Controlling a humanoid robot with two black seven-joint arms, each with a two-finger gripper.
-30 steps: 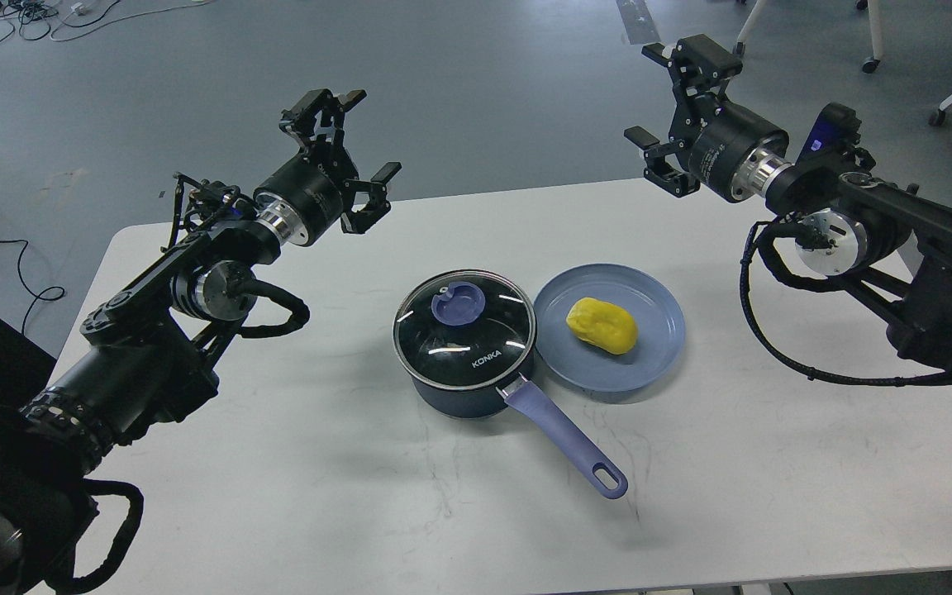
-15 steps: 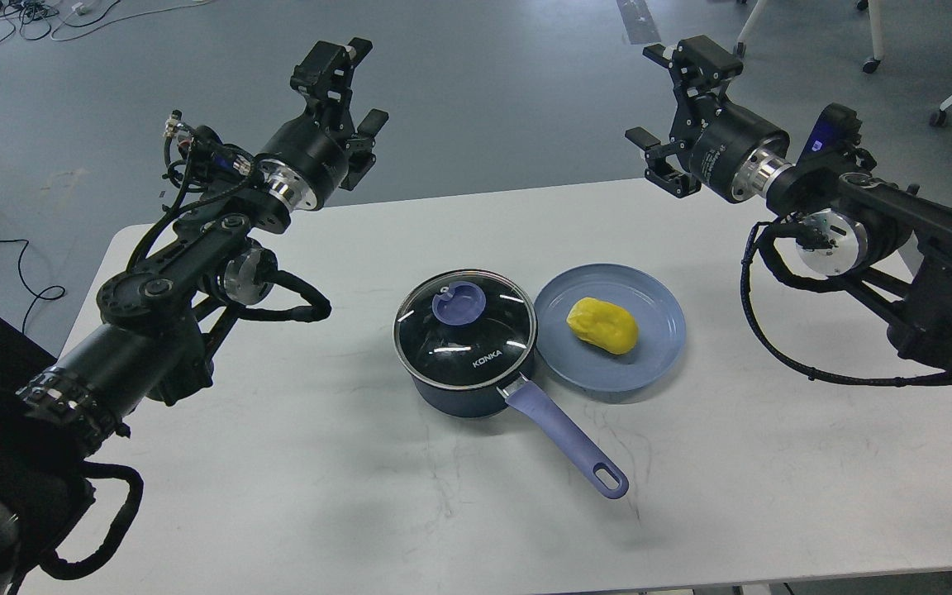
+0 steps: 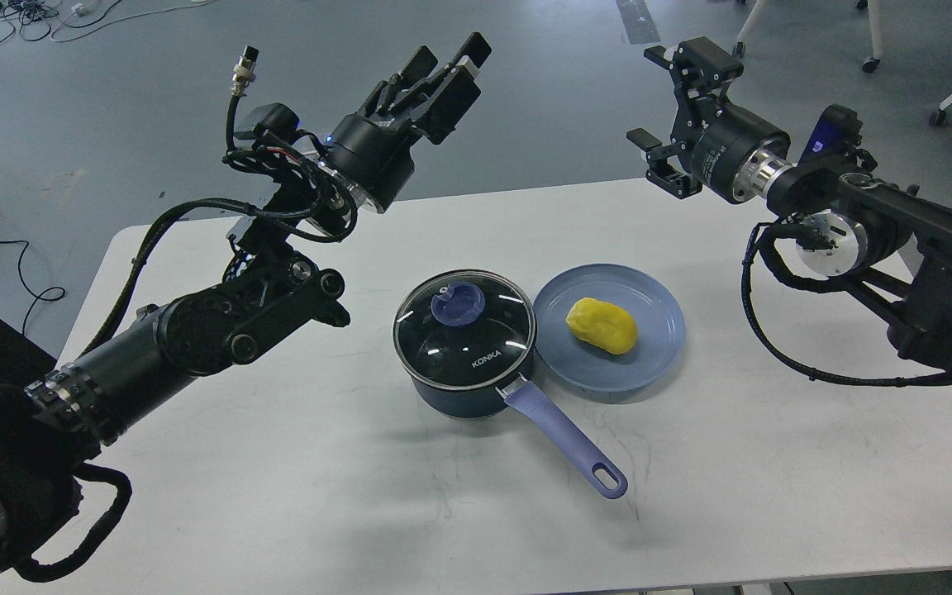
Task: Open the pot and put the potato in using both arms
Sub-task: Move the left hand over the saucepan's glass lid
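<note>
Table (image 3: 294, 496): white, bearing the pot and plate as before; its near and right edges are cut off.
Left arm (image 3: 195, 330): has swung up and toward the centre since the earlier frames, elbow now near the pot.
Left claw (image 3: 443, 70): raised above the table's far edge, rolled so its fingers overlap end-on; open or closed, I cannot tell.
Right arm (image 3: 897, 231): unchanged.
Right claw (image 3: 674, 107): fingers spread wide, holding nothing, above the far edge.
Pot (image 3: 464, 364): mid-table, unmoved; long handle points toward the near right, loop end nearest.
Lid (image 3: 464, 328): dark glass, closed on the pot, hiding the inside; blue knob on top.
Plate (image 3: 649, 364): blue, just right of the pot, touching or nearly so.
Potato (image 3: 602, 325): yellow, on the plate, long axis running left-far to right-near.
</note>
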